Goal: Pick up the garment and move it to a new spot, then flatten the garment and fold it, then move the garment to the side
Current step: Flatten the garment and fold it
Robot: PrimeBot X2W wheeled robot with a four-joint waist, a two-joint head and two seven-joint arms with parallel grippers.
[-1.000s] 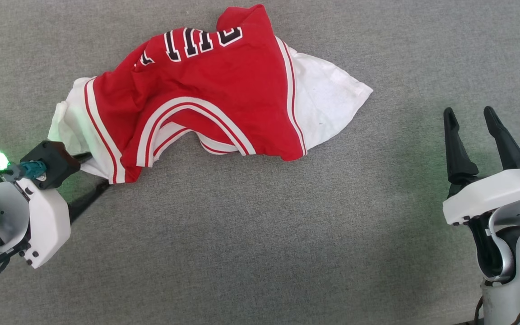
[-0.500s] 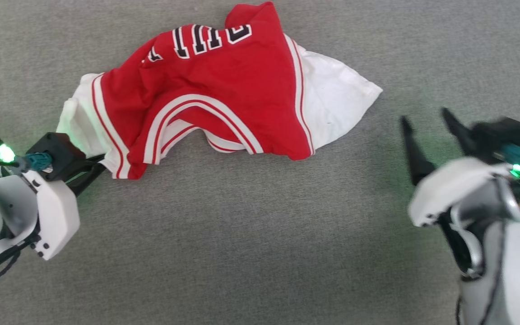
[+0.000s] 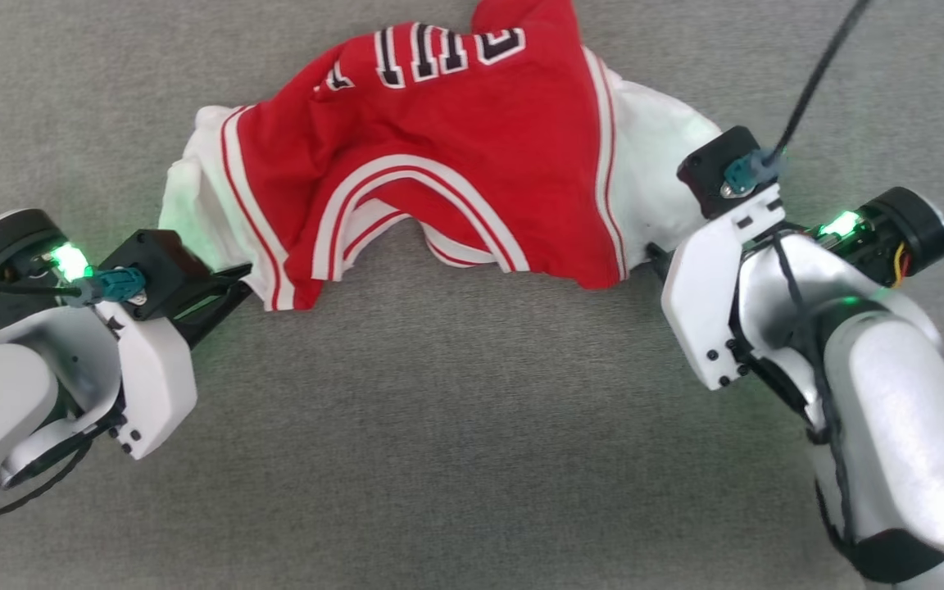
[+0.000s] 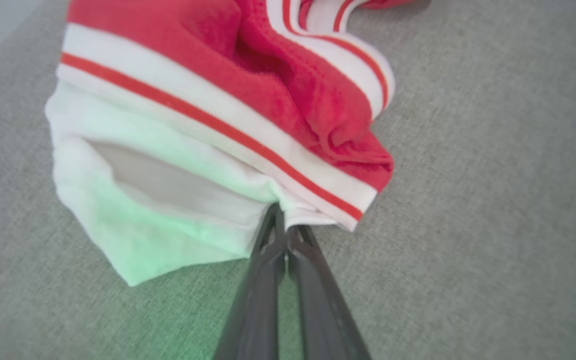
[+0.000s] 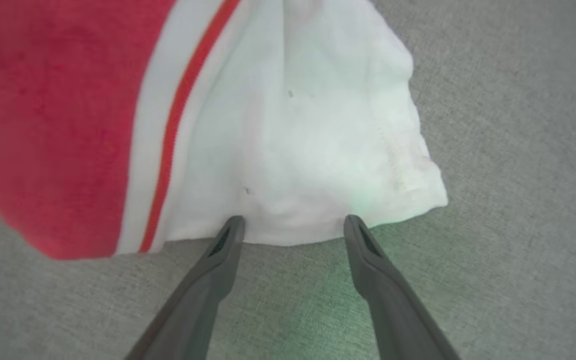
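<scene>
The garment [image 3: 439, 180] is lying crumpled on the grey tabletop [image 3: 472, 426], toward its far edge in the head view and roughly centred between the two arms. Its long axis is running left to right, from one white sleeve to the other. The curved striped neckline is facing the robot and the black lettering is reading upside down near the far side, so the top of the jersey seems to be pointing toward the robot, with the body bunched and folded away from it.

The left end effector [image 4: 282, 225], which was spread at the left sleeve a second ago, is now pressed together and pinching the sleeve's white hem beside the red-striped trim. The right end effector [image 5: 293, 225], which was idling well apart at the lower right, is now arriving at the right sleeve. Its fingers are spread wide, with the tips touching the sleeve's near edge but not yet closing on it.

The head view is also shifting, so the jersey's apparent drift is likely the camera's. One corner is secured; the two-handed lift appears to be waiting on the right pinch.
</scene>
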